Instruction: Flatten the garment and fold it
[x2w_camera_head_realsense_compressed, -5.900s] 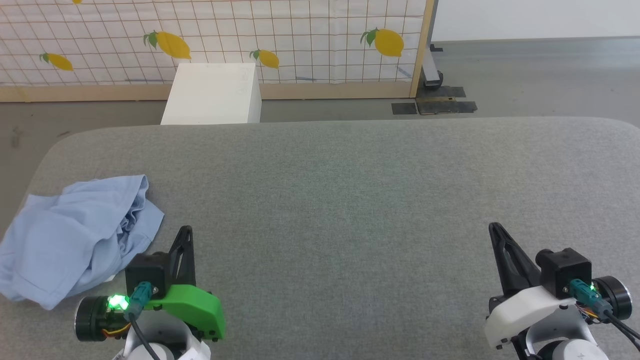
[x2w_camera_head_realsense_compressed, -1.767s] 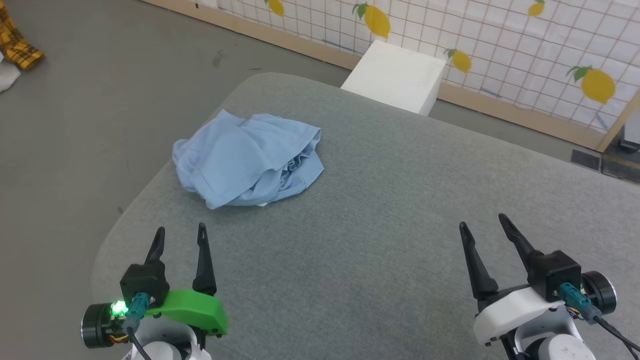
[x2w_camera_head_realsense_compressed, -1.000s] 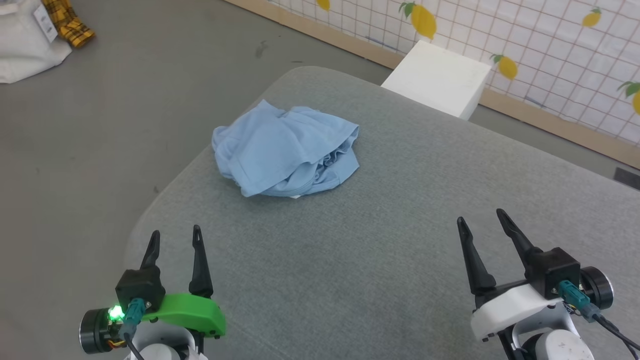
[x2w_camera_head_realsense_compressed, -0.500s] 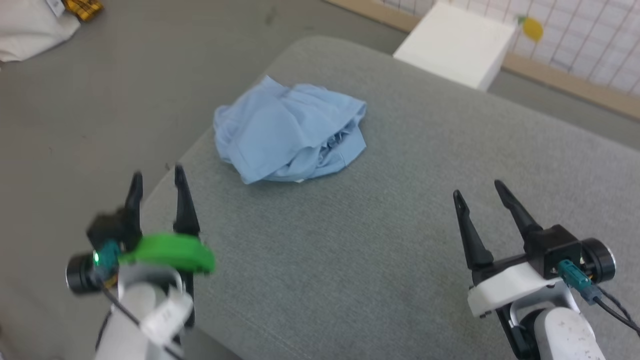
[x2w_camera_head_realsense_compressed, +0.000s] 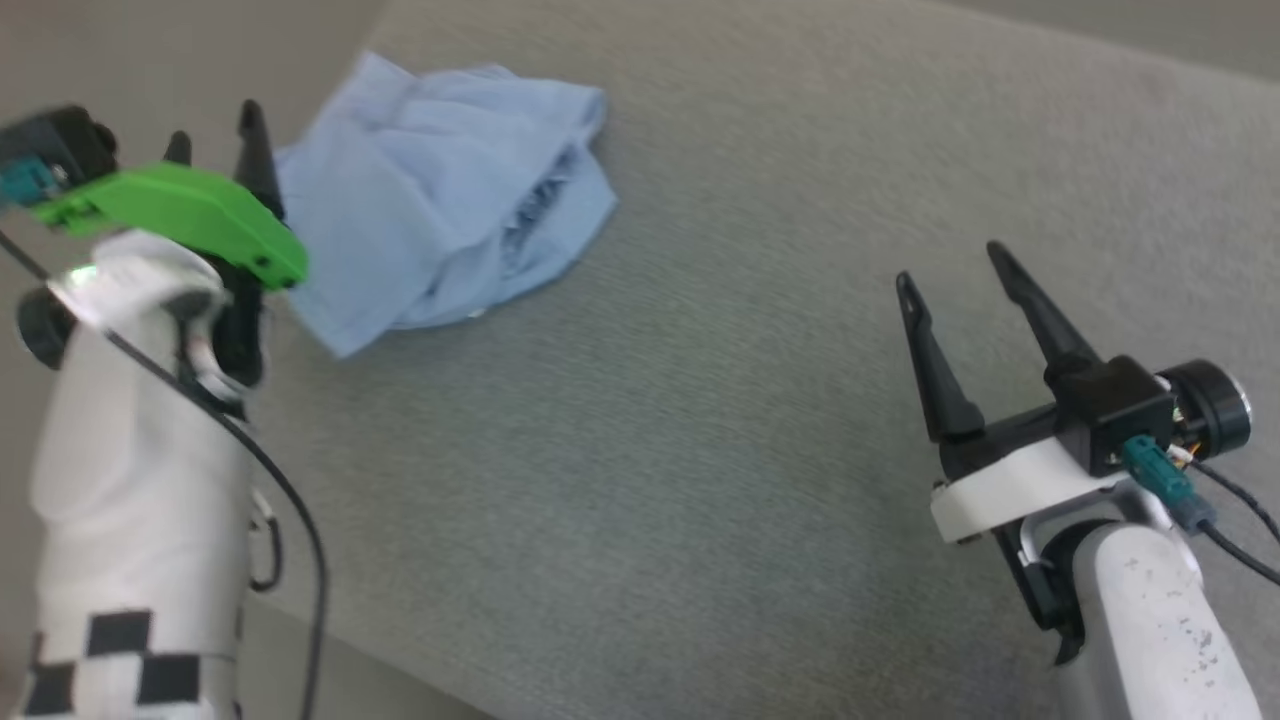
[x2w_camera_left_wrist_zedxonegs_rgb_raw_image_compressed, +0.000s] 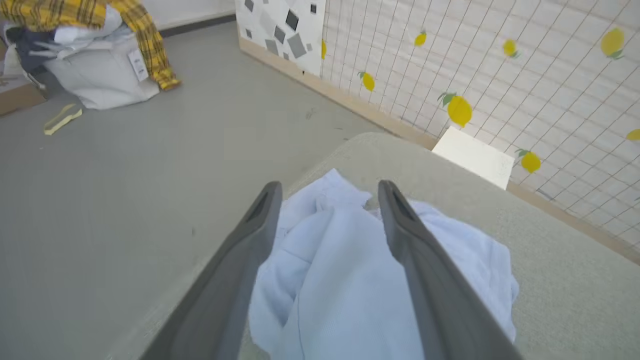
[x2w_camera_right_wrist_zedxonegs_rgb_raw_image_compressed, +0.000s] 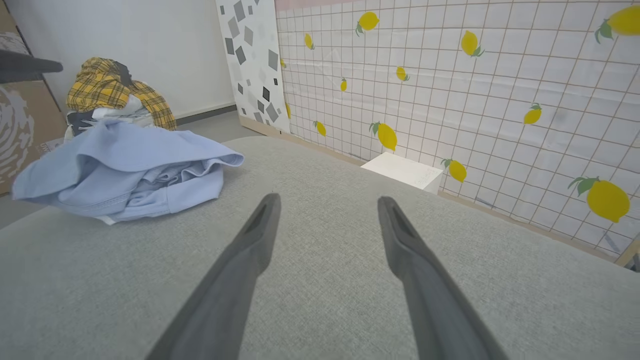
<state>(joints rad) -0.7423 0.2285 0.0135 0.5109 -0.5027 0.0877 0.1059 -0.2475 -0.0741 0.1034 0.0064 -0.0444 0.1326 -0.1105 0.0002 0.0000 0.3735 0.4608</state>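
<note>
Green-shelled left hand (x2w_camera_head_realsense_compressed: 214, 125), spread, seemingly over garment (x2w_camera_head_realsense_compressed: 440, 190)

left end effector (x2w_camera_head_realsense_compressed: 214, 125) moved nearer garment (x2w_camera_head_realsense_compressed: 430, 200)

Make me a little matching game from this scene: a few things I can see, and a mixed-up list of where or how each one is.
Things:
1. garment
2. left gripper
3. right gripper
4. white box

Places or states:
A. fingers open over the bare grey padded surface, apart from the cloth
B. on the floor beside the lemon-print wall
C. crumpled in a light blue heap near the surface's corner
D. fingers open, close to the blue heap

Pairs: 1-C, 2-D, 3-A, 4-B
</note>
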